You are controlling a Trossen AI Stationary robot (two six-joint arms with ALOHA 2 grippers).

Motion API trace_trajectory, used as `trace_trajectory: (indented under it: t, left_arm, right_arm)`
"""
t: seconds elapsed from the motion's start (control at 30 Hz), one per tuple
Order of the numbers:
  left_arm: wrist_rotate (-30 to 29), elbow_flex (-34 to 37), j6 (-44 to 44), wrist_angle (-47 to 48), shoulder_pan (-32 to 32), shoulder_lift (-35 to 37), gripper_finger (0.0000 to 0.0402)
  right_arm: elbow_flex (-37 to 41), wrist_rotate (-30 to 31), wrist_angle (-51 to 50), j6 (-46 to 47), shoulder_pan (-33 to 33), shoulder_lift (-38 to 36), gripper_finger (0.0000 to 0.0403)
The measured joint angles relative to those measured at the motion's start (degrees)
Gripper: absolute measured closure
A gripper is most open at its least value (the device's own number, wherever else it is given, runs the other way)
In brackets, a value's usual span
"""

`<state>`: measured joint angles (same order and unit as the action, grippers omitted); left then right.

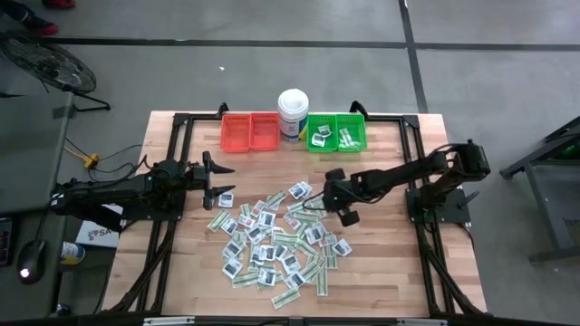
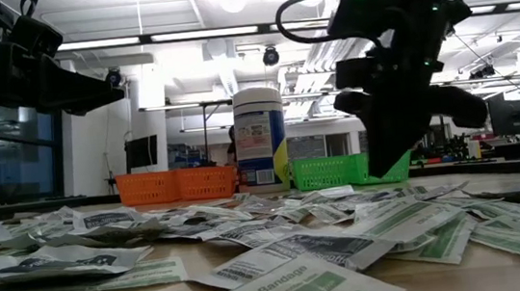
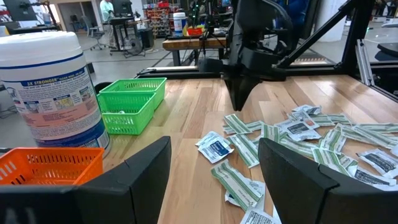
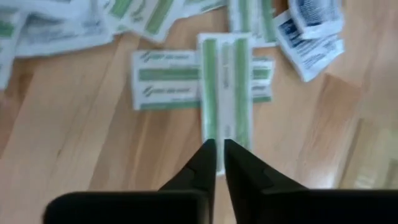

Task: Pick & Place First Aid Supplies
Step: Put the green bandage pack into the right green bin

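Only the right wrist view shows the right gripper empty just over one end of a green-and-white strip, the fingers nearly clenched. The strip lies flat. From above, that gripper hides the strip, at the upper right edge of the packets strewn mid-table. The left gripper hovers released, beside the pile's upper left edge.

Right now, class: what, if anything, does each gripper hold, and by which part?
The right gripper is nearly shut over one short end of a green-striped strip and holds nothing. The left gripper is open and holds nothing.
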<state>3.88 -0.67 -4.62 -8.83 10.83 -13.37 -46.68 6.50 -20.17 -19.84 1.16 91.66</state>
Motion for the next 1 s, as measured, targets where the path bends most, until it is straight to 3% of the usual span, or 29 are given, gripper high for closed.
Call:
trace_trajectory:
  t: [0.27, 0.4, 0.6, 1.0]
  left_arm:
    - [-0.01, 0.0, 0.01, 0.0, 0.0, 0.0, 0.0163]
    - [0.0, 0.0, 0.0, 0.01, 0.0, -0.02, 0.0163]
    - [-0.01, 0.0, 0.0, 0.01, 0.0, -0.01, 0.0163]
    - [0.0, 0.0, 0.0, 0.01, 0.0, -0.02, 0.0163]
  right_arm:
    - [-0.07, -3.95, 1.51, 0.26, -2.51, 0.49, 0.0248]
    - [-0.09, -3.74, 0.84, 0.37, -3.57, 2.21, 0.021]
    - [-1.59, -3.88, 0.01, 0.5, -5.66, 4.13, 0.0209]
    - [-2.34, -11.77, -0.87, 1.91, -6.55, 8.64, 0.0242]
